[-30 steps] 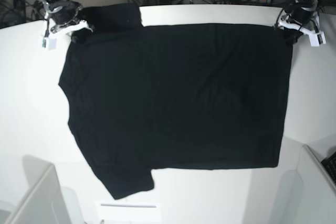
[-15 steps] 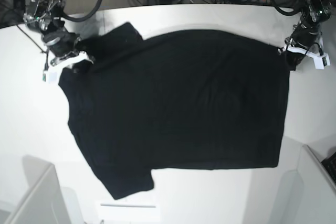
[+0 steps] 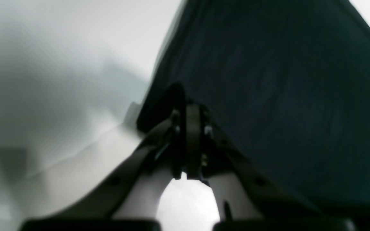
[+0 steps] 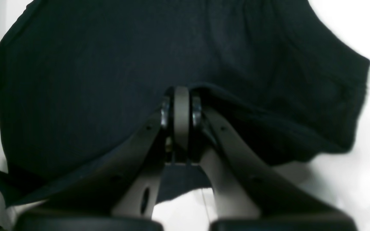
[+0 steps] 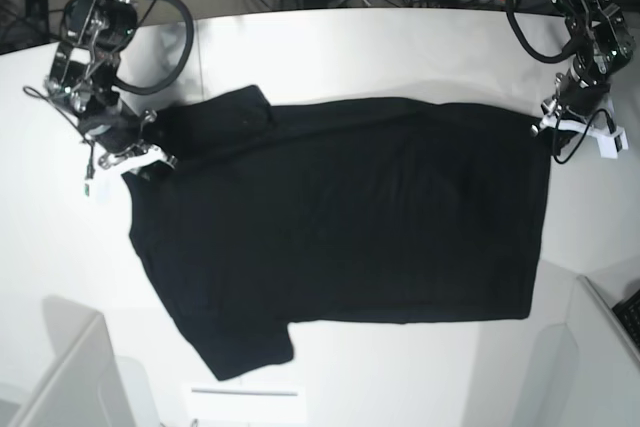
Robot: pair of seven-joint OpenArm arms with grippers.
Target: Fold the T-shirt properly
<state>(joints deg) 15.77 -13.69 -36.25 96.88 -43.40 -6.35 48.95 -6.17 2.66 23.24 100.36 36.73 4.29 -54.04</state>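
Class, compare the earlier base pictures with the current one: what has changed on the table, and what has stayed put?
Both grippers, right gripper and left gripper, jaws shut on the T-shirt, have carried its far edge toward the near side, folding it over. The near edge and near sleeve stayed flat on the table.

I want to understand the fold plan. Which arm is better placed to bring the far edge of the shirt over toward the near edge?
Neither alone. The right gripper and the left gripper each pinch a far corner of the black cloth T-shirt, so both should probably move together.
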